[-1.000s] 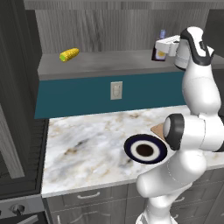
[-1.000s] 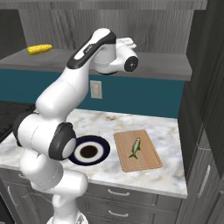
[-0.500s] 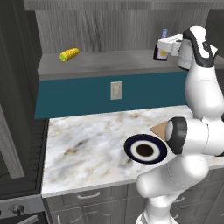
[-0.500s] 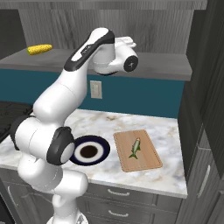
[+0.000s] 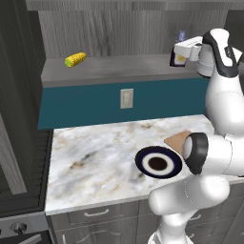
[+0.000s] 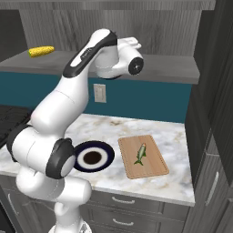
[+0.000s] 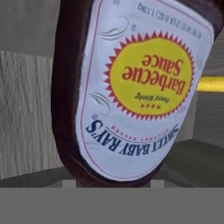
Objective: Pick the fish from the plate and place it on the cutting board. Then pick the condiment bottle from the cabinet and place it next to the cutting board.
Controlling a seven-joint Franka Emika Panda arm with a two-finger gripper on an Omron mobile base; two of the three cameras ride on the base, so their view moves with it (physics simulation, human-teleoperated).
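Looking along the hand, I am seeing the condiment bottle very close, upside down in that view because the hand is rolled over, and it is held in the gripper, moving away from its place on the cabinet shelf. I am judging it as a stiff, smooth bottle, probably slippery on the label, not very heavy, and easy to tip because it is tall and narrow at the neck; so I am thinking the wide dark body, at the middle of the label, is the right place to take hold, not the cap. The gripper is already holding and moving the bottle in the left base view, but the white hand is covering the fingers. From the right base view the arm is hiding the bottle. The fish is lying on the cutting board, just beside the plate, so the first step is looking finished to me. The corn cob is lying far at the other end of the shelf.
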